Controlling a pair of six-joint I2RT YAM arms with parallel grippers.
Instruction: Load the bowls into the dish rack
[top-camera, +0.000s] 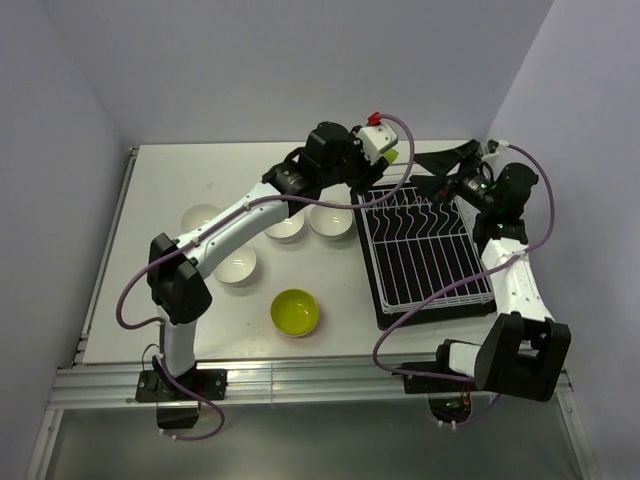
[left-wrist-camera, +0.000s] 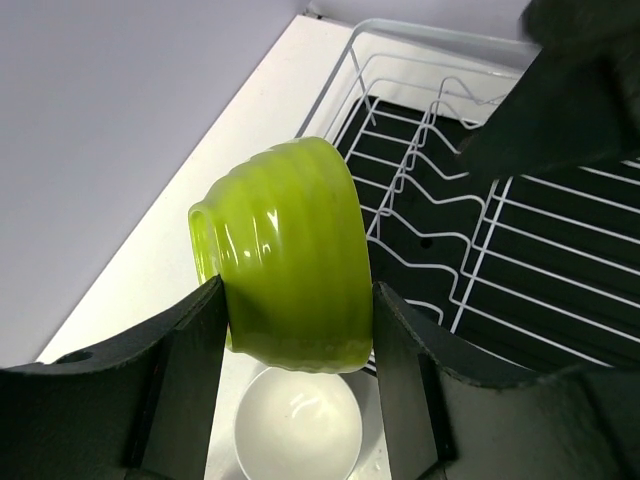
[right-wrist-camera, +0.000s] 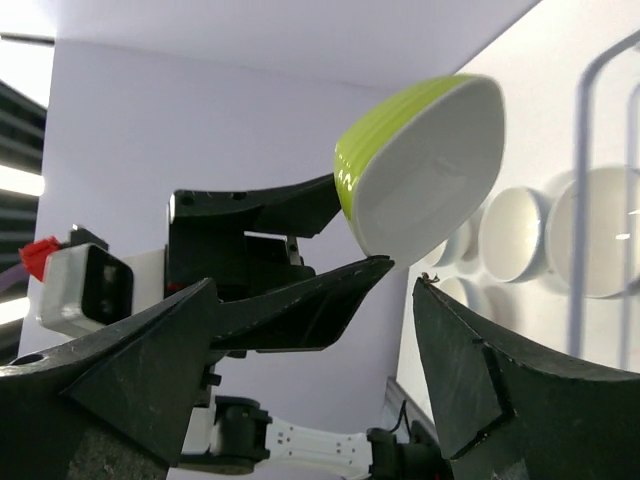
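My left gripper (top-camera: 388, 162) is shut on a lime green bowl (left-wrist-camera: 285, 255), tipped on its side and held by rim and base above the far end of the dish rack (top-camera: 420, 250). In the right wrist view the bowl's (right-wrist-camera: 430, 170) white inside faces the camera. Just right of it, my right gripper (top-camera: 430, 165) stands open with nothing between its fingers (right-wrist-camera: 470, 360), which are apart from the bowl. Several white bowls (top-camera: 285, 225) and a second lime green bowl (top-camera: 295, 312) sit on the table left of the rack. The rack's prongs (left-wrist-camera: 440, 200) are bare.
The rack's black tray (top-camera: 378, 300) lies on the right half of the white table (top-camera: 160, 180). One white bowl (left-wrist-camera: 298, 425) sits directly under my left gripper. Purple cables loop over both arms. Walls close in behind and on both sides.
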